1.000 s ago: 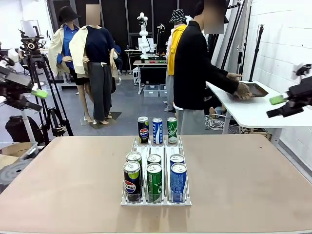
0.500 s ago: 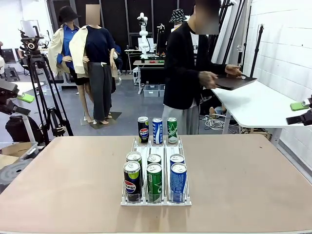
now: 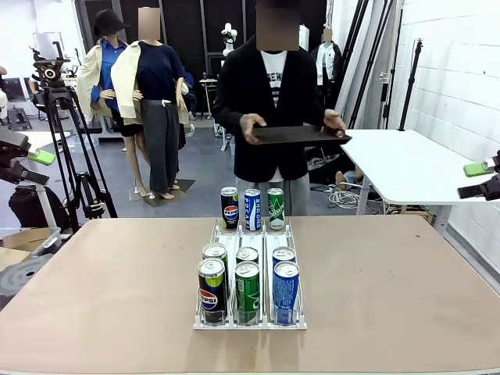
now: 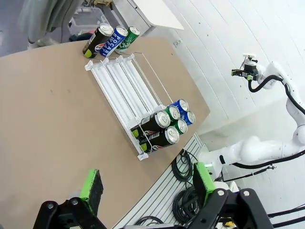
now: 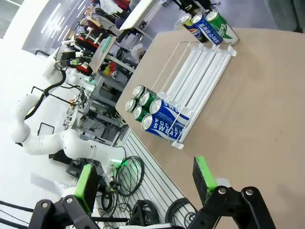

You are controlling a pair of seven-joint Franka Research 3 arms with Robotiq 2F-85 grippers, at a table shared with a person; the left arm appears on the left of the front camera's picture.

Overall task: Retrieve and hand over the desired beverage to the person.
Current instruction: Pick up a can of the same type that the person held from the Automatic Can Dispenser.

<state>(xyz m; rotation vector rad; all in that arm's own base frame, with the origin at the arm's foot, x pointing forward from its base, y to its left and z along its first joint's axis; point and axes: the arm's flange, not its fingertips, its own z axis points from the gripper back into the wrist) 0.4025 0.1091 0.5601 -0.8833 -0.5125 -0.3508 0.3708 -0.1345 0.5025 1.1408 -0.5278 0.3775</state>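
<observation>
Left gripper [image 4: 147,183] and right gripper [image 5: 143,181] both gape empty. The upright cans [image 3: 248,281] in the clear rack [image 3: 250,326] stand below and inward of each, with neither arm clearly nearer.

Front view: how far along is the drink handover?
Done: nothing with the drinks yet. The person stands at the far side holding a tray in both hands.
In hand: nothing. The left gripper and right gripper are open and empty, off to the table's sides.
Left: pick the wanted can from the rack, with six cans at its near end and three cans by the far end, and hand it over.
</observation>
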